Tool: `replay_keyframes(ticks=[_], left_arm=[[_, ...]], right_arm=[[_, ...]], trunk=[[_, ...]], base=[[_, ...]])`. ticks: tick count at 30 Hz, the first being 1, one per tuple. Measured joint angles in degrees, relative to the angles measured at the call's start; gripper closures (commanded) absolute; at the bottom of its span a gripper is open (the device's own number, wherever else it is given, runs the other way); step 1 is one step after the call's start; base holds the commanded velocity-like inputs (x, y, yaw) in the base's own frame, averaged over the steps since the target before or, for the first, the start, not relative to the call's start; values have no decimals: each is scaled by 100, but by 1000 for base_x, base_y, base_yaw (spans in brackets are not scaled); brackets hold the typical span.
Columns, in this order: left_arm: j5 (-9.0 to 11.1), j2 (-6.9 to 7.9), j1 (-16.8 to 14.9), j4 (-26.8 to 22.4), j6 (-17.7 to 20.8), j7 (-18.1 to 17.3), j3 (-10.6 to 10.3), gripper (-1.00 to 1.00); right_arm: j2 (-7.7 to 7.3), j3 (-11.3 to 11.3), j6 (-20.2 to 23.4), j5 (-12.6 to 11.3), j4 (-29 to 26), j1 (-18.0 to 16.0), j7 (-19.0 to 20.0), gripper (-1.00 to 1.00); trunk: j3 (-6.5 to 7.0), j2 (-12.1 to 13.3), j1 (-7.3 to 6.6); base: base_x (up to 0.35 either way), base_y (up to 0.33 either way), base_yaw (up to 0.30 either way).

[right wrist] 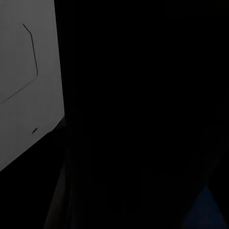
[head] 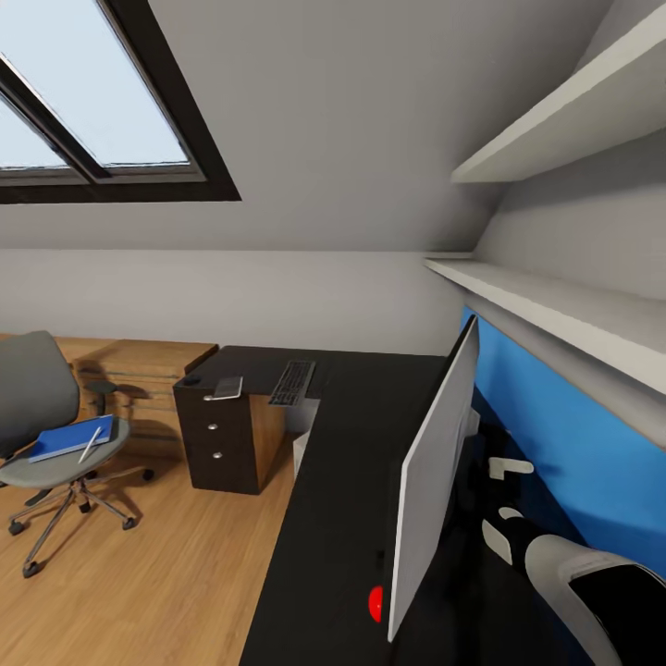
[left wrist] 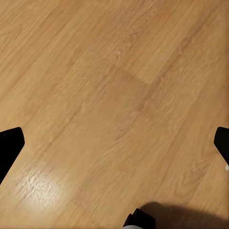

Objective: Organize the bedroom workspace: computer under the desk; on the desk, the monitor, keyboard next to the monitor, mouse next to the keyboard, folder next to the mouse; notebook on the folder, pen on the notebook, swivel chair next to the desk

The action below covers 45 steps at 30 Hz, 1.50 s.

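The monitor (head: pixel 433 486) stands on the black desk (head: pixel 342 518), its white-grey back toward my right arm (head: pixel 555 566); a red light (head: pixel 375 603) glows at its base. That arm reaches in behind the monitor, and its fingers are lost in the dark; the right wrist view holds the monitor's grey back (right wrist: pixel 26 81). The keyboard (head: pixel 292 381) lies on the desk's far wing, with a thin grey notebook (head: pixel 225 388) beside it. On the swivel chair (head: pixel 42 407) lie the blue folder (head: pixel 72 438) and the white pen (head: pixel 90 444). My left gripper (left wrist: pixel 114 145) hangs open over bare floor.
A black drawer unit (head: pixel 222 444) carries the desk's far wing, and a light wooden chest (head: pixel 139 370) stands behind the chair. White shelves (head: pixel 555 305) run along the right wall above the blue panel (head: pixel 564 444). Wooden floor (head: pixel 166 573) lies between chair and desk.
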Motion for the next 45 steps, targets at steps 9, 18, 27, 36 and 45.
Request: replay_keyframes(ticks=[9, 18, 27, 36, 45], left_arm=[[0, -1, -1, 2, 6, 5, 2, -100], [-6, 0, -1, 0, -3, 0, -4, -100], [-2, 0, -1, 0, -3, 6, -7, -100], [0, 0, 0, 1, -3, 5, -8, -100], [-3, -1, 0, 1, -3, 6, -7, -100]], right_arm=[[-1, -44, 2, 6, -4, 0, 3, 100], [4, -33, 3, 21, -2, 0, 8, 100], [5, 0, 4, 26, -3, -1, 10, 100], [2, -10, 6, 57, -12, -5, 19, -100], [2, -10, 6, 57, -15, -5, 18, -100]], trunk=[[0, 0, 0], [0, 0, -2], [0, 0, 0], [2, -1, 0], [1, -1, 0]], base=[[3, -2, -130], [55, 0, -22], [12, 0, 0], [0, 0, 0], [0, 0, 0]])
